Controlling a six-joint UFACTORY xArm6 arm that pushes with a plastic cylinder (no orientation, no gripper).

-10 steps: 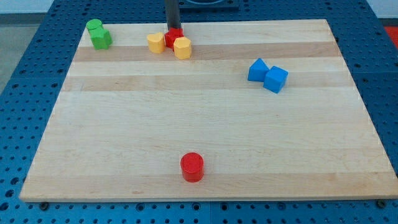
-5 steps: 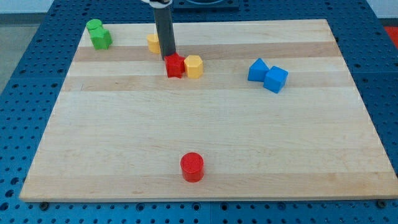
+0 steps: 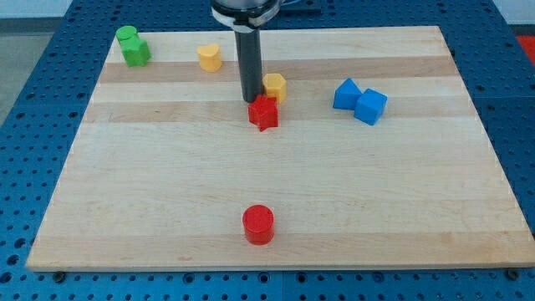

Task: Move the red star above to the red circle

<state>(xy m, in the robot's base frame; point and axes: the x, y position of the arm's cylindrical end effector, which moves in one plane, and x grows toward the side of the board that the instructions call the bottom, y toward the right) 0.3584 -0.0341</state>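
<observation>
The red star (image 3: 263, 113) lies on the wooden board, a little above the middle. My tip (image 3: 250, 101) touches its upper left edge. The red circle (image 3: 258, 224) stands near the view's bottom, almost straight below the star and far from it. A yellow block (image 3: 274, 86) sits just above and right of the star, close to the rod.
Another yellow block (image 3: 210, 58) lies up left of the rod. Two green blocks (image 3: 132, 47) sit at the board's top left corner. Two blue blocks (image 3: 359, 100) touch each other at the right. The board (image 3: 167, 184) rests on a blue perforated table.
My tip has pushed the red star down and to the right, away from the left yellow block. The right yellow block shifted right and slightly down; the left yellow block now stands alone.
</observation>
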